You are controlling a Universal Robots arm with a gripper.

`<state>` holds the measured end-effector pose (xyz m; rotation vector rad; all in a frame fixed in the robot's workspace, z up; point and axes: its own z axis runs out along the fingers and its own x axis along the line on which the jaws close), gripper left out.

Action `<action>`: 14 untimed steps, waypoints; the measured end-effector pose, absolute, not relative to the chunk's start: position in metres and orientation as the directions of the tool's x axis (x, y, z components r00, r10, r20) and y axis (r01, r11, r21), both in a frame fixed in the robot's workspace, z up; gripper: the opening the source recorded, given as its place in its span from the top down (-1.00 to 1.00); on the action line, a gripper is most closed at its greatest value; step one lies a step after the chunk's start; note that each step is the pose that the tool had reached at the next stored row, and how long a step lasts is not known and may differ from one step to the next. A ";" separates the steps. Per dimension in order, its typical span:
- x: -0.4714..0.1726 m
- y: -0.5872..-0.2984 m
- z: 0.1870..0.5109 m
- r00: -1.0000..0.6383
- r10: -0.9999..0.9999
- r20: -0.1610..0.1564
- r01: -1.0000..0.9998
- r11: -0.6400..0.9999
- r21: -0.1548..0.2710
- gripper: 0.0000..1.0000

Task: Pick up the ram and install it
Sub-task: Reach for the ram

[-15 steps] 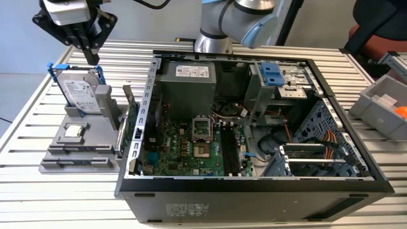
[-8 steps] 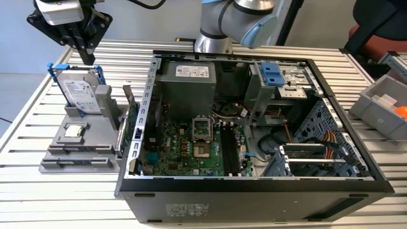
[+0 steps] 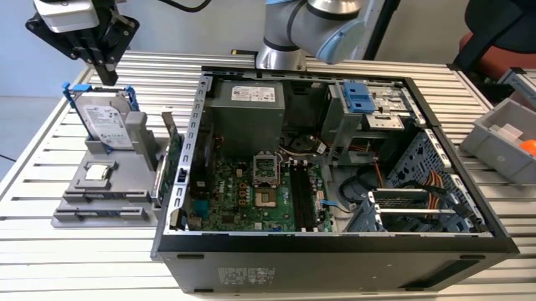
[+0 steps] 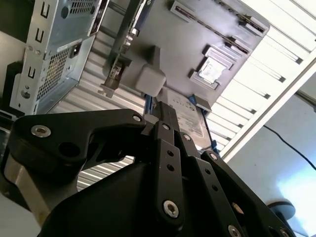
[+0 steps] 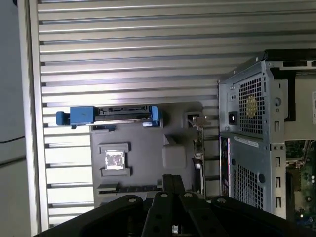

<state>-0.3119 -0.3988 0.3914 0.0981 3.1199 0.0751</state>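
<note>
Overhead | claw [image 3: 109, 76] pinched closed, empty, above hard drive [image 3: 109, 125] | ram [image 3: 109, 214] on grey holder [image 3: 67, 221] beside open computer case [image 3: 335, 266]

Open tower case [image 3: 335, 244] lies on its side on the slatted table [image 3: 75, 269], motherboard [image 3: 243, 197] facing up and the grey power supply [image 3: 247, 116] at the far end. At the exterior view's left sits a grey parts holder [image 3: 71, 219]. A hard drive [image 3: 109, 125] in a blue caddy stands upright at its back, the square silver processor chip [image 3: 99, 172] is in the middle, and what looks like the ram [image 3: 105, 214] stands on edge in the front slot. A green card [image 3: 173, 166] stands on edge between holder and case. The gripper [image 3: 109, 78] hangs just above the drive, clear of it, fingers pinched together on nothing.
</note>
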 end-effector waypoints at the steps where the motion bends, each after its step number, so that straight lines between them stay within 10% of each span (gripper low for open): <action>1: -0.313 -0.399 0.391 -0.998 0.063 -0.018 0.062 0.997 0.049 1.00; 14: -0.330 -0.399 0.391 -0.998 0.061 -0.018 0.060 0.997 0.049 1.00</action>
